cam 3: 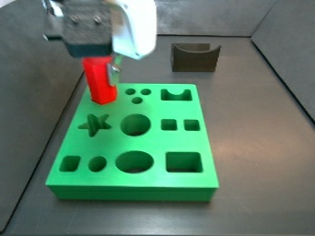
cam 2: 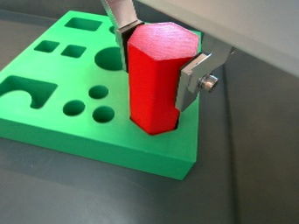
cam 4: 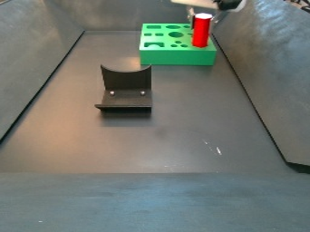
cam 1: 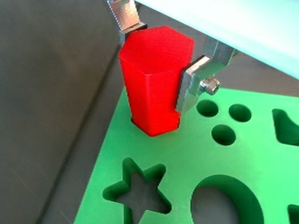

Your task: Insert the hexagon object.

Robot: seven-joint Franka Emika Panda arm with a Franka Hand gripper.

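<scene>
The red hexagon object [cam 1: 152, 83] stands upright at a corner of the green board [cam 1: 251, 179], its lower end sunk a little into a hole there. It also shows in a wrist view [cam 2: 156, 79] and in both side views [cam 3: 99, 81] [cam 4: 201, 32]. My gripper [cam 1: 158, 54] is shut on the upper part of the hexagon object, one silver finger [cam 1: 197, 77] on each side. In a side view the gripper [cam 3: 99, 64] hangs over the board's far left corner [cam 3: 92, 106].
The green board has star, round, square and arch holes [cam 3: 135, 123]. A dark grey U-shaped block [cam 3: 193, 56] stands on the floor beyond the board, also seen in a side view [cam 4: 123, 88]. Grey walls enclose the floor.
</scene>
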